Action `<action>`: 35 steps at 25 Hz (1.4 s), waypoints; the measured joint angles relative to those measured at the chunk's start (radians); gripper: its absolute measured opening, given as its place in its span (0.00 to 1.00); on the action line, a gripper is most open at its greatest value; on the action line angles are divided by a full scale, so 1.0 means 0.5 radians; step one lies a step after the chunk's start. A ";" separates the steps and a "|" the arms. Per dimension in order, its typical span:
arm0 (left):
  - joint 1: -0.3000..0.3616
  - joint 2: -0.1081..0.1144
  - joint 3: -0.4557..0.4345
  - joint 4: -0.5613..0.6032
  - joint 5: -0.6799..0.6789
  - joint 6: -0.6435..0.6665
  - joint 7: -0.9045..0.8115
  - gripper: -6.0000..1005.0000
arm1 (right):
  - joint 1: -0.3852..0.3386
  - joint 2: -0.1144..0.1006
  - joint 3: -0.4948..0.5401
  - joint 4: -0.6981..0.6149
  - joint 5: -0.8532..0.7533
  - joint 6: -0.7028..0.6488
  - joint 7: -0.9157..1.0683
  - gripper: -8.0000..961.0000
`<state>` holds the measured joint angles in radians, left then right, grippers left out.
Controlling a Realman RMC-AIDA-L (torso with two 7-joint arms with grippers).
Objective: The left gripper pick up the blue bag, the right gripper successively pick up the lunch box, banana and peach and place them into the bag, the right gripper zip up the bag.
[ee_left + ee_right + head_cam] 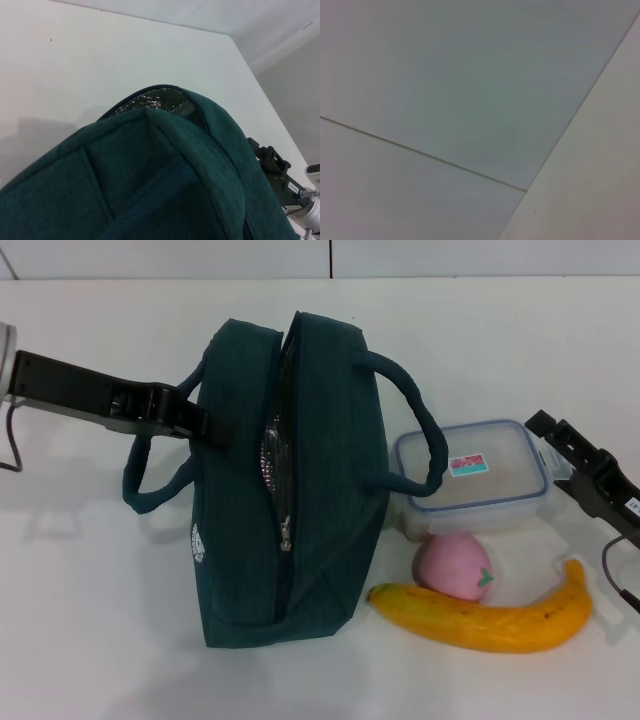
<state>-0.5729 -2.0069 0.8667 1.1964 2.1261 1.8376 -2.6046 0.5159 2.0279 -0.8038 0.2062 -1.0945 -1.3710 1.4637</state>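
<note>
Teal fabric fills the middle of the head view: the blue bag (300,490) stands on the white table (100,620), its top zip partly undone so a strip of silver lining shows in the slit; one loop handle hangs toward the left of the frame, the other arches right and overlaps the lunch box (475,475); a small white logo sits on the bag's lower left side.

Left gripper (190,415) reaches in from the upper left edge, its black fingers at the bag's upper left flank beside the handle; whether they pinch fabric or sit apart cannot be told; the left wrist view shows the bag (150,175) close up, foil lining glinting at its crest, and the right gripper beyond it.

Right gripper (565,440) sits at the right edge, just beside the lunch box and apart from it; its fingers are wide open; its wrist view shows only pale wall and table.

Below the box lies the peach (452,567), touching the banana (490,620), which curves along the lower right, near the bag's bottom corner.
</note>
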 joint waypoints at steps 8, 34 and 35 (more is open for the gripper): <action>0.007 -0.004 0.000 -0.013 0.000 0.000 0.009 0.05 | 0.009 0.000 0.000 -0.003 -0.028 -0.006 0.043 0.87; 0.018 -0.016 0.000 -0.024 -0.003 0.007 0.066 0.05 | -0.014 0.000 -0.022 -0.053 -0.028 0.041 0.242 0.30; 0.018 -0.016 0.000 -0.024 -0.003 0.007 0.066 0.05 | -0.014 0.000 -0.021 -0.053 -0.028 0.022 0.243 0.29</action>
<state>-0.5638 -2.0148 0.8667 1.1843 2.1248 1.8409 -2.5716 0.5088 2.0279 -0.8142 0.1796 -1.1086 -1.3600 1.5853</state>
